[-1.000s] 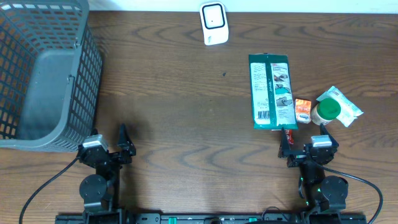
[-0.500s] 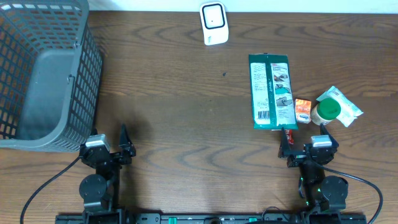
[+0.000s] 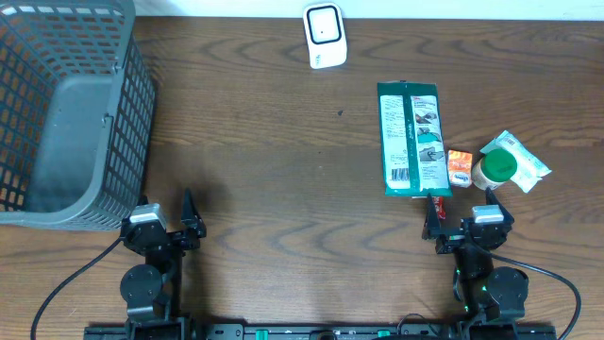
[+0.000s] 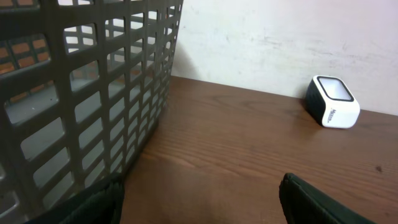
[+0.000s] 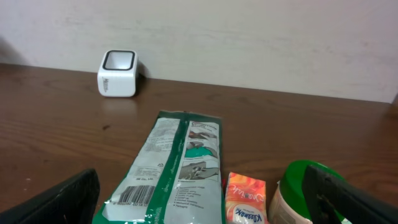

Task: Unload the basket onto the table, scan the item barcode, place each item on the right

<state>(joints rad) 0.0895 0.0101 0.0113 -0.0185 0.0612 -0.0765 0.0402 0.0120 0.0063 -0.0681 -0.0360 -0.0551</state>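
A green-and-white flat packet (image 3: 412,139) lies on the table right of centre, its barcode (image 5: 135,192) facing up at the near end. My right gripper (image 3: 469,225) rests just in front of the packet, open and empty, and its dark fingers (image 5: 62,200) frame the packet (image 5: 177,165) in the right wrist view. The white scanner (image 3: 324,35) stands at the far edge. My left gripper (image 3: 162,225) sits open and empty at the front left, beside the basket.
A grey mesh basket (image 3: 66,113) fills the left side, and its wall (image 4: 81,99) is close to my left finger. An orange tissue pack (image 3: 460,167), a green-lidded jar (image 3: 495,168) and a white wrapped packet (image 3: 524,161) lie right of the green packet.
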